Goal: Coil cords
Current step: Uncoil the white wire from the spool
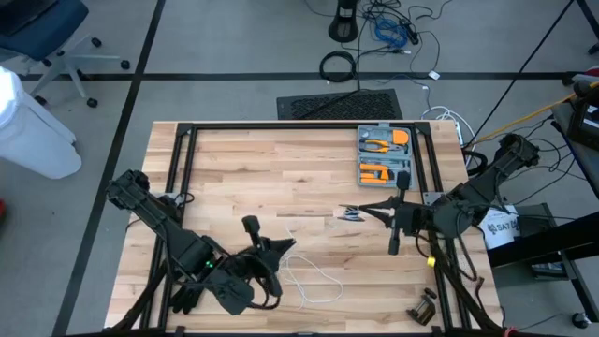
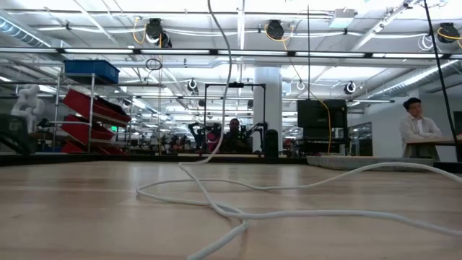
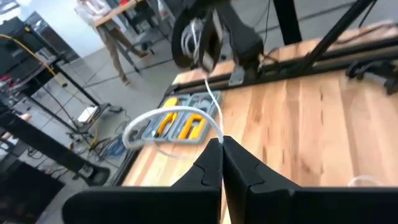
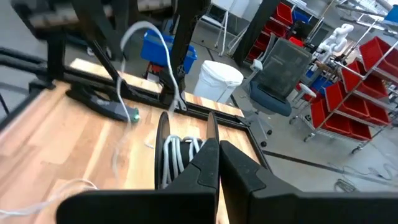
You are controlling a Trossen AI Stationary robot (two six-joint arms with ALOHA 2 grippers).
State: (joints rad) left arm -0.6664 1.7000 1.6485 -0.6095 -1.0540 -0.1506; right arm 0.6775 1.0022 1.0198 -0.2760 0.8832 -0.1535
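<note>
Cord half-wound, slack loose on the counter.

From above, the left pincer point(image 1: 281, 247) and right pincer point(image 1: 360, 212), clamped on the cord point(image 1: 314, 281) and the spool's rim, hover over the wooden counter point(image 1: 271, 178); loose loops could snag. Low down, the slack sprawls before a workshop. At the right wrist, wound turns might slip.

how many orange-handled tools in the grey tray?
About 4, as far as the high view shows: two orange-handled tools at the far end of the grey tray, another two nearer the table's middle. Others may be hidden.
</note>
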